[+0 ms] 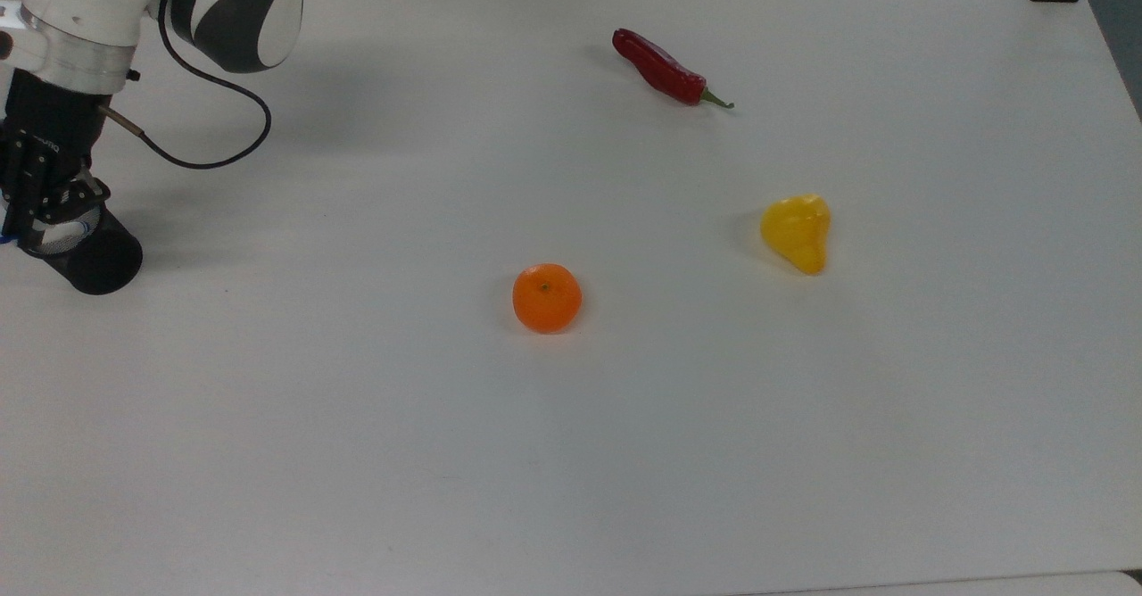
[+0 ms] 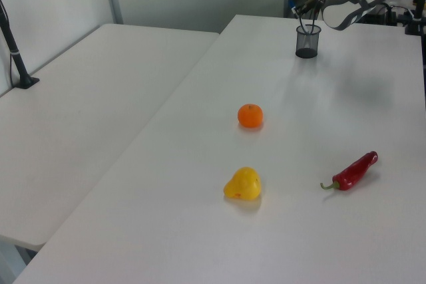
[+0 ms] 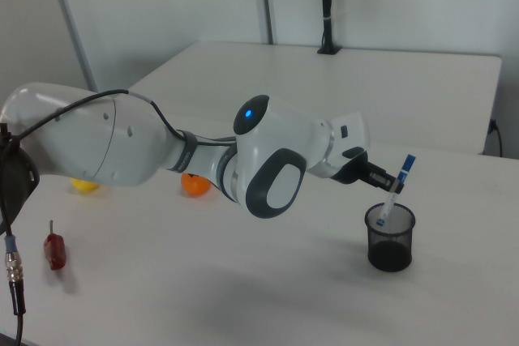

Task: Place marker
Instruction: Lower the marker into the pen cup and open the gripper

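Right view: the claw is closed around the marker, holding it tilted, blue cap up, its lower end already inside the black mesh cup on the table, likely so it drops in upright on release.

White-and-blue marker, black mesh cup

Inventory, qty per item: marker x1; black mesh cup x1; orange x1; red chili x1; yellow pear-shaped fruit x1; white tables x2, i.e. main table + adj. table; robot arm x1 w/ gripper x1.
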